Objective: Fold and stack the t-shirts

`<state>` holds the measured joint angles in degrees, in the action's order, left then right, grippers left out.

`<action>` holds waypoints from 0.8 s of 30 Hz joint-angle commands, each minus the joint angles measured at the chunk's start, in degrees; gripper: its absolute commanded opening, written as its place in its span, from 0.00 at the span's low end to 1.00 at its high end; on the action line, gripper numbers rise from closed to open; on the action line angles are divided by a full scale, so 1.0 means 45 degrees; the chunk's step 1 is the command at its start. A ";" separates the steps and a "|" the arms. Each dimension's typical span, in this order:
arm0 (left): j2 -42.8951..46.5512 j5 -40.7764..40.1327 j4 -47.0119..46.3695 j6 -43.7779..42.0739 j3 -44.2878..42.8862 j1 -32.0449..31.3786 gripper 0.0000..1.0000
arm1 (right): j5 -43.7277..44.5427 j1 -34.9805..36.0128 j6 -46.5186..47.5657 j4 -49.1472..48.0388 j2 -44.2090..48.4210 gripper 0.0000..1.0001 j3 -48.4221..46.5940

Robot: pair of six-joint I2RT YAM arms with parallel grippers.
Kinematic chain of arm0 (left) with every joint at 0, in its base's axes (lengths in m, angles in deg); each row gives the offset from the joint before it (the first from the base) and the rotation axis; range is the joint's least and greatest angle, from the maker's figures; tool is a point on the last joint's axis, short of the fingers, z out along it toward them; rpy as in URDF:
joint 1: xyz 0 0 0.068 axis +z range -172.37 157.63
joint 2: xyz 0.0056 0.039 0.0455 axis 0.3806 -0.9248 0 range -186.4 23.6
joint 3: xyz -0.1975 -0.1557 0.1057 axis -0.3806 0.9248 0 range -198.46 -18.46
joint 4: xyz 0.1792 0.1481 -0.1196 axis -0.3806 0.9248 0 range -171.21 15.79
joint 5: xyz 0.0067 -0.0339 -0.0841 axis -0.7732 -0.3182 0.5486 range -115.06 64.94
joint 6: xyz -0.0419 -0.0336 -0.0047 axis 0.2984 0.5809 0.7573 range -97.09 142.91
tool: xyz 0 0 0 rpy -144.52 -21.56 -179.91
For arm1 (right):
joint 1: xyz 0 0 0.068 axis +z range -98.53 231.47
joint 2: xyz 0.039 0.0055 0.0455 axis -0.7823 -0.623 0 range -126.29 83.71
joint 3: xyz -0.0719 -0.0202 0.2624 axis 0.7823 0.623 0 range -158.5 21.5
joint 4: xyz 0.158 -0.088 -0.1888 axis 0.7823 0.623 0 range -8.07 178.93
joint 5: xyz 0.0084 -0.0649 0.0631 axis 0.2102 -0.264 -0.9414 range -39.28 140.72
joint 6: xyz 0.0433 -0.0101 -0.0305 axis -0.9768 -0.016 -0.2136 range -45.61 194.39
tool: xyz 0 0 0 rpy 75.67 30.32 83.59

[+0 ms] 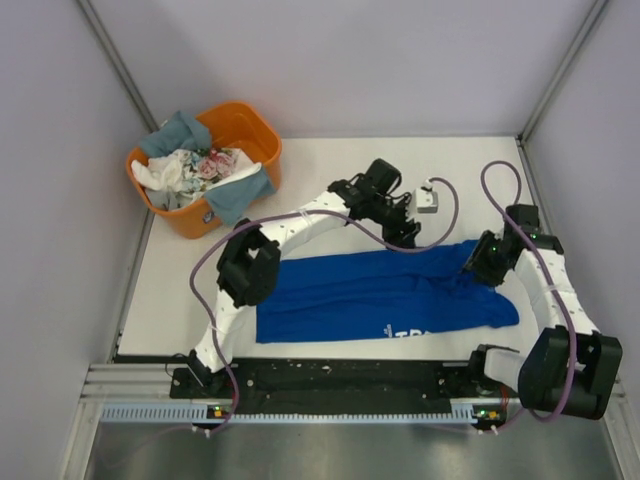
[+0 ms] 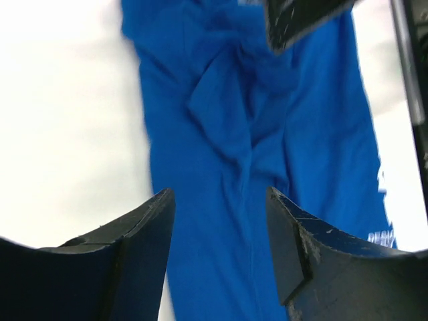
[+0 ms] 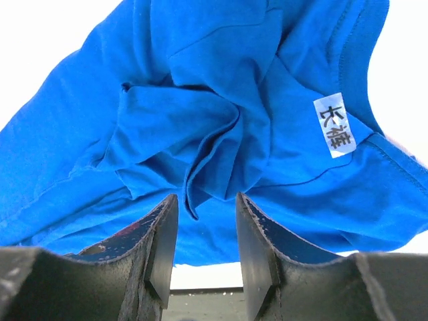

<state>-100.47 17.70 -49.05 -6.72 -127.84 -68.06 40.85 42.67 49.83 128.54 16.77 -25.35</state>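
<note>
A royal blue t-shirt [image 1: 380,295] lies spread lengthwise across the near half of the table, with white lettering at its front edge. My left gripper [image 1: 408,235] hovers over its back edge. In the left wrist view this gripper [image 2: 221,200] is open above the blue cloth [image 2: 267,134], holding nothing. My right gripper [image 1: 476,268] is at the shirt's bunched right end. Its jaws [image 3: 204,204] stand apart, and a crumpled fold [image 3: 200,134] lies just past the tips, near a white neck label [image 3: 334,125]. More t-shirts, grey-blue [image 1: 185,130] and white floral [image 1: 195,168], fill the tub.
An orange plastic tub [image 1: 262,130] stands at the back left corner of the white table [image 1: 180,290]. A small white box [image 1: 428,197] with a cable is mounted on the left gripper's arm. Grey walls close in the table's left, back and right sides.
</note>
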 commanded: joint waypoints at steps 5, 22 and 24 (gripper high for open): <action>-0.2270 0.0206 -0.4608 0.5079 -0.1960 -0.1271 0.61 | -0.0249 -0.0447 -0.0598 -0.0260 0.0870 0.38 0.0820; -0.3795 -0.2627 -0.5312 0.6366 -0.1825 -0.1702 0.60 | -0.1381 -0.0447 -0.1086 -0.1528 0.0618 0.39 0.1524; -0.3913 -0.2337 -0.5253 0.6893 -0.1826 -0.1721 0.59 | -0.1304 -0.0447 -0.1047 -0.1724 0.0384 0.39 0.1563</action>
<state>-116.97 8.00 -70.86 19.16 -134.29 -75.36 36.00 41.07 45.75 124.56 19.87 -18.49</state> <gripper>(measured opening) 0.595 0.390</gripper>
